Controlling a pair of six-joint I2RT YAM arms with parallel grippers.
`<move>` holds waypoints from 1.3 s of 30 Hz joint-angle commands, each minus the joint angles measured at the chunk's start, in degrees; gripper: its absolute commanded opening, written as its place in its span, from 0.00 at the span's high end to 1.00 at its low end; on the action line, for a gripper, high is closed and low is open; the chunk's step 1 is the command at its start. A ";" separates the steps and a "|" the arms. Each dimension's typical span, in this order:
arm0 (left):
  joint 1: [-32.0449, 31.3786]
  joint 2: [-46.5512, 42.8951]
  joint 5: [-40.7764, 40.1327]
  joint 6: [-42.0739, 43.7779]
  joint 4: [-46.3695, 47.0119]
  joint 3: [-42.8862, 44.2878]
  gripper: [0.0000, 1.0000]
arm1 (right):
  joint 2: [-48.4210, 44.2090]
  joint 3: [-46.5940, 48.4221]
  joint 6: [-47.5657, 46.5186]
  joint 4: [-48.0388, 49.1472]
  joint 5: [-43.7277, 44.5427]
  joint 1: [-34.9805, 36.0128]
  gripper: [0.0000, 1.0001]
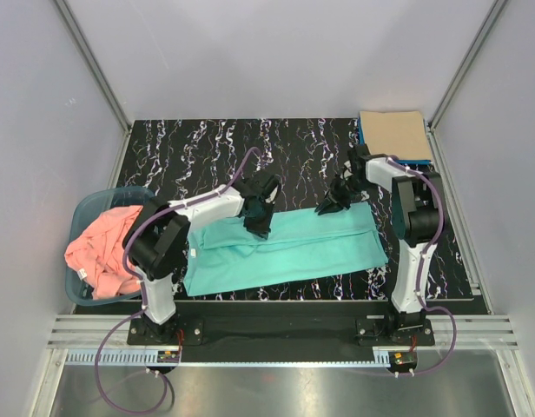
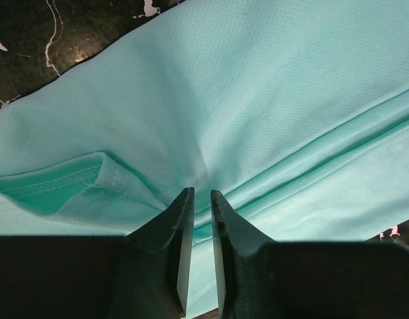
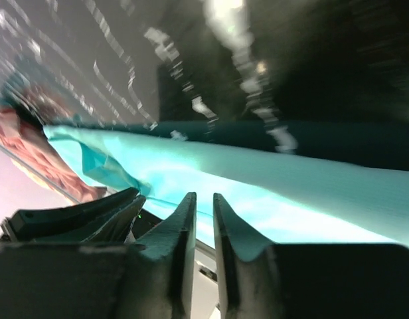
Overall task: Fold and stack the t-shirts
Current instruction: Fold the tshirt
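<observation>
A turquoise-green t-shirt lies flat on the black marbled table, its far part folded over into a long band. My left gripper hangs over the band's left half. In the left wrist view the gripper shows a narrow gap with nothing in it, just above puckered cloth. My right gripper is at the shirt's far edge. The right wrist view is blurred; this gripper is open a little and empty, with the shirt beyond it. A folded tan-beige t-shirt lies at the back right with a blue edge under it.
A blue-grey basket stands at the table's left edge with a crumpled salmon pink t-shirt in it, which also shows blurred in the right wrist view. White walls close in the table on three sides.
</observation>
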 commanded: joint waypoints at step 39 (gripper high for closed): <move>15.26 -4.76 3.41 13.11 -8.15 13.92 0.44 | -4.47 -5.45 -8.29 -0.93 3.22 -0.41 0.73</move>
